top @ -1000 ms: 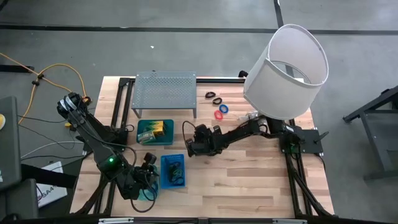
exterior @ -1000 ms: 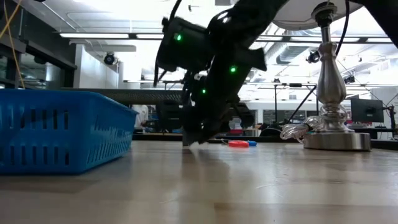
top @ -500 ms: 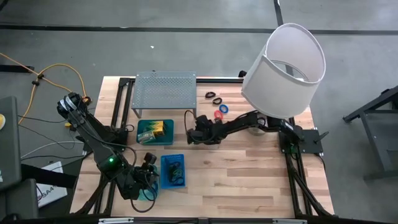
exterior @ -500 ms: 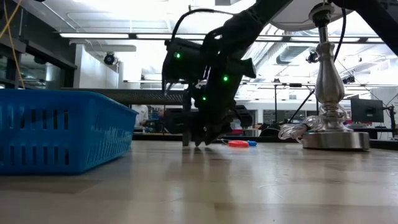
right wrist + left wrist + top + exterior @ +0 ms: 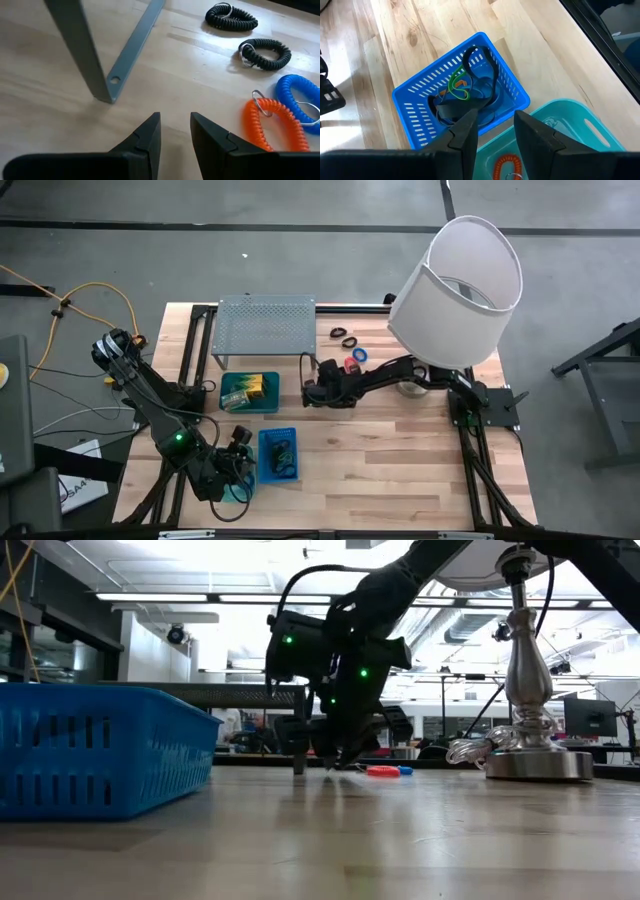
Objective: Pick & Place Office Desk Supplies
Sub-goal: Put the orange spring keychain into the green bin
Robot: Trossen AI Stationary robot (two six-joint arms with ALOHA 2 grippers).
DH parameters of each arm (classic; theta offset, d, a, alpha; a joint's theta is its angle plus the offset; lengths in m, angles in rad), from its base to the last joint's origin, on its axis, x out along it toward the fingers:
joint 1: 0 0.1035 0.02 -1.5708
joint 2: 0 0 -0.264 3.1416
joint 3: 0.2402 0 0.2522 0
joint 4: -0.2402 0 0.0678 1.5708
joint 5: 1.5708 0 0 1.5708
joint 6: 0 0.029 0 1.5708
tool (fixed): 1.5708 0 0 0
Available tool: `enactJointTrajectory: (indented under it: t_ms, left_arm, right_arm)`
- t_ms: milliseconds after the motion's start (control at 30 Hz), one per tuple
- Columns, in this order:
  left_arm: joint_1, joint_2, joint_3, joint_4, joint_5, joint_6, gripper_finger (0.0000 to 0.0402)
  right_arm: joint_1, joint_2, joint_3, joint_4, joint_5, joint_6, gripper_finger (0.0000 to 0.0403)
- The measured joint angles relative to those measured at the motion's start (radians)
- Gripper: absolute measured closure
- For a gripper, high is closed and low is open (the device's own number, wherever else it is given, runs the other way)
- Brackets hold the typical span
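At the left side of the wooden table [image 5: 400,460] the left gripper [image 5: 492,130] hangs above a blue slotted plastic basket [image 5: 262,442] and a teal plastic tray [image 5: 570,120], its jaws slightly parted with nothing between them; the basket already holds a black band [image 5: 480,75] and a green loop [image 5: 457,90], and an orange coil [image 5: 507,165] lies in the teal tray. Behind these stands a second teal tray with yellow-green packets [image 5: 250,387], and behind that the grey perforated metal rack [image 5: 265,320]. Moving right, the right gripper [image 5: 174,131] hovers low over the bare wood just beside the rack's front leg [image 5: 80,50], its fingers a narrow gap apart and empty. The supplies left to collect lie just beyond it: an orange-red coiled ring [image 5: 272,125] touching a blue coiled ring [image 5: 305,100], and two black coiled loops [image 5: 265,52] a little farther on. Farthest right is the big white-shaded lamp [image 5: 460,280] on its metal base. To my eye the risks are plain: the narrow jaw gap may push the orange-red ring away instead of straddling it, the two touching rings may come up together, and a careless swing of the right arm could clip the rack leg or the lamp stem.
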Motion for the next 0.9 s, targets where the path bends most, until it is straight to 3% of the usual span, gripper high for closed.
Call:
enactJointTrajectory:
  t_ms: [367,667,900]
  left_arm:
    - [0.0,0.0,0.0,0.003,0.002,0.0,0.0281]
    - [0.0,0.0,0.0,0.003,0.002,0.0,0.0281]
    - [0.0,0.0,0.0,0.004,0.002,0.0,0.0281]
  right_arm:
    - [0.04,0.0,0.0,0.087,0.029,0.003,0.0309]
    - [0.075,0.0,0.0,0.119,0.201,0.055,0.0309]
    - [0.063,0.0,0.0,0.092,0.188,0.055,0.0309]
